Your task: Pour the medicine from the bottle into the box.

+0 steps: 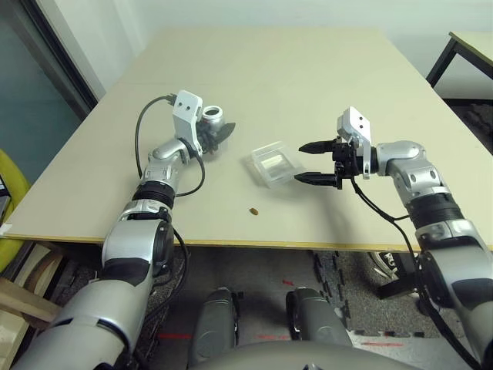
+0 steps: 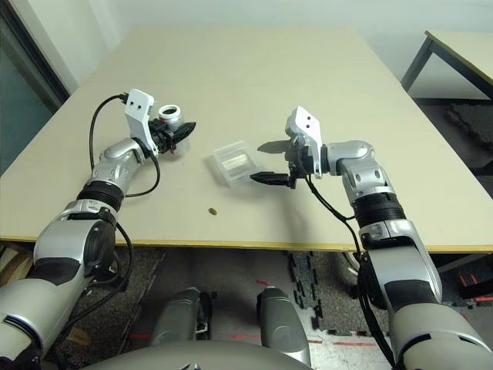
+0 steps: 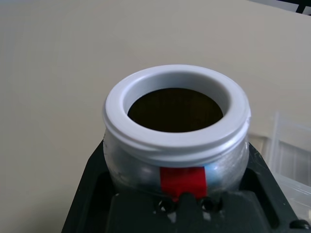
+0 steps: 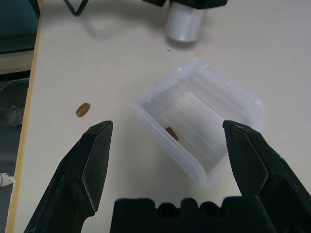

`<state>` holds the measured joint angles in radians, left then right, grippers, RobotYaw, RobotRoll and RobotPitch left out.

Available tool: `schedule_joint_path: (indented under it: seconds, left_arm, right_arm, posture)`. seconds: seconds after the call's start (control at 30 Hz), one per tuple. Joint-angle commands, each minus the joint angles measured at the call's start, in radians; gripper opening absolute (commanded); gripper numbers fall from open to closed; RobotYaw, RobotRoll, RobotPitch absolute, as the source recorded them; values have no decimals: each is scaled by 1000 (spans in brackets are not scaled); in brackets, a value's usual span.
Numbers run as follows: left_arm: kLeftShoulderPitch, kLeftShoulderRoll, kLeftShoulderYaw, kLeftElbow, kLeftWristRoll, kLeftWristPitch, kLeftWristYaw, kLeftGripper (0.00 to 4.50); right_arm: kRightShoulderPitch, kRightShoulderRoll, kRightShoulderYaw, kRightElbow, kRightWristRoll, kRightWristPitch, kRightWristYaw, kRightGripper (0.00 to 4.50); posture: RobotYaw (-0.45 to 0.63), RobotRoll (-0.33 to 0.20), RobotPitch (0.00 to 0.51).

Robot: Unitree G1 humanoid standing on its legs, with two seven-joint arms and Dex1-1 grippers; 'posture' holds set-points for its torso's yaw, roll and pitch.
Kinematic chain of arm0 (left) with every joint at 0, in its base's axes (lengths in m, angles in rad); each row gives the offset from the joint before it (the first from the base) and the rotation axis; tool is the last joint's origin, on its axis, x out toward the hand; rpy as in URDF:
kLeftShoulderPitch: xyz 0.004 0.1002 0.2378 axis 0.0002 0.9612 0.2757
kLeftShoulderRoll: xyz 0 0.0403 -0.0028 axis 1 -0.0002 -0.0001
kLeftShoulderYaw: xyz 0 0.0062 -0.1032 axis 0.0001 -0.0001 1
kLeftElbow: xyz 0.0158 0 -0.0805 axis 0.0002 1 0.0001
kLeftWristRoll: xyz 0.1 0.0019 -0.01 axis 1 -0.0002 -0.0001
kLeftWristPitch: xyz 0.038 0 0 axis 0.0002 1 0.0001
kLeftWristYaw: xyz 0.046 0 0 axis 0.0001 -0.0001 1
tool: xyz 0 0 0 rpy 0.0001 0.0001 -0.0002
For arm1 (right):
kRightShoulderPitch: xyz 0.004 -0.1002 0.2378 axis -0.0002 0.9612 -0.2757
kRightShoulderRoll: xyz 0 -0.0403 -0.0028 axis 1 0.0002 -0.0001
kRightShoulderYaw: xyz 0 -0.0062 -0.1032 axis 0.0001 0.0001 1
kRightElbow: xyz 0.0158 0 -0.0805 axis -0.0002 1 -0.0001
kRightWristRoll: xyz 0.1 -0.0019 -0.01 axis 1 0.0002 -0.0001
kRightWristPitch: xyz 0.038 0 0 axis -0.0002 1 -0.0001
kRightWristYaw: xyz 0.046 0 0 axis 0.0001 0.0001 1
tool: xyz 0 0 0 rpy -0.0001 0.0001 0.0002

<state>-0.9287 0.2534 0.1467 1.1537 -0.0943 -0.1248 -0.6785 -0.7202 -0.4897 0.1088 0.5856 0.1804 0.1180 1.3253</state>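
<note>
1. Medicine first: one brown pellet sits inside the box, and another pellet has ended up loose on the worktop, nearer the front edge and a bit left of the box. So at least one missed, by the look of it.
2. Bottle is uncapped and upright, white rim up, clamped in the left tool. From the left wrist view the inside just looks dark, so I can't tell if anything's left in there.
3. Box is open-topped and sits mid-worktop, between the two arms, turned a little askew.
4. The relation that matters: the box lies to the right of the bottle and slightly nearer, a clear gap between them. The bottle's long axis is vertical right now, so I'd say any more pouring means carrying it right over the box and tipping the mouth down.
5. Right tool hangs just right of the box, fingers spread wide and holding nothing, one above the other, pointing left at it. It's the nearer one to the box and looks placed to steady it, not touching as far as I can see.
</note>
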Motion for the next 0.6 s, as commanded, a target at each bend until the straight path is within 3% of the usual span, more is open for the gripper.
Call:
schedule_joint_path:
  seconds: [0.03,0.6]
  left_arm:
    - [-16,-6,-25,43,33,-39,22,2669]
    - [-22,-23,-46,109,73,-79,85,2669]
  right_arm:
    - [9,-7,7,-19,-3,4,-2,4500]
    - [8,-18,5,-31,-4,13,-4,4500]
  posture:
    - [-186,0,35]
    - [-197,0,35]
